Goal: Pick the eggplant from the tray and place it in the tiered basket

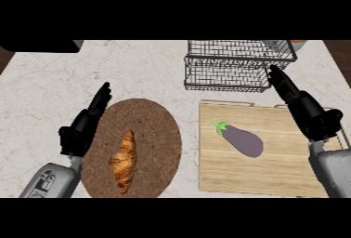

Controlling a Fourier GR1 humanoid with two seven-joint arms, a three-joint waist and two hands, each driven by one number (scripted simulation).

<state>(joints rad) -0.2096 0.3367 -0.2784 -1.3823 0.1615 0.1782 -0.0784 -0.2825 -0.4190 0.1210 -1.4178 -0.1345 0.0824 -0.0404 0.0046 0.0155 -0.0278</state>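
Fingers (pixel 280 80) of right hand (pixel 310 116): straight, close together, clamped on nothing. Pointing up and left, tips just beside lower right corner of tiered basket (pixel 226 69); palm over upper right edge of tray (pixel 274 179). Well apart from eggplant (pixel 241 139), so no grasp begun. Judged a pre-reach pose, nearer the drop-off than the pick. Needs to swing left and down to the eggplant first.

Fingers (pixel 103 95) of left hand (pixel 81 129): straight too, holding nothing, pointing up along left edge of round brown mat (pixel 158 135). Reads as resting, out of the way, likely no part in this task.

Eggplant: lying flat on tray, left of centre, green stem toward upper left, fat end toward lower right. Untouched. Set diagonally, so a grasp across the middle looks easiest. Smooth rounded skin, may roll or slip.

Tiered basket: wire, just past tray's far edge. Short carry from tray, by the look of it.

Croissant (pixel 123 162): lengthwise on the mat, a distractor, no need to touch.

Surface (pixel 55 83): pale marbled stone, carrying mat, tray and basket. Dark object (pixel 41 45) at far left, cut off, can't tell what. Orange thing (pixel 299 42) behind basket, too little showing. Dark brown strips past the far corners, maybe floor or wood. Nothing more of the room in view.
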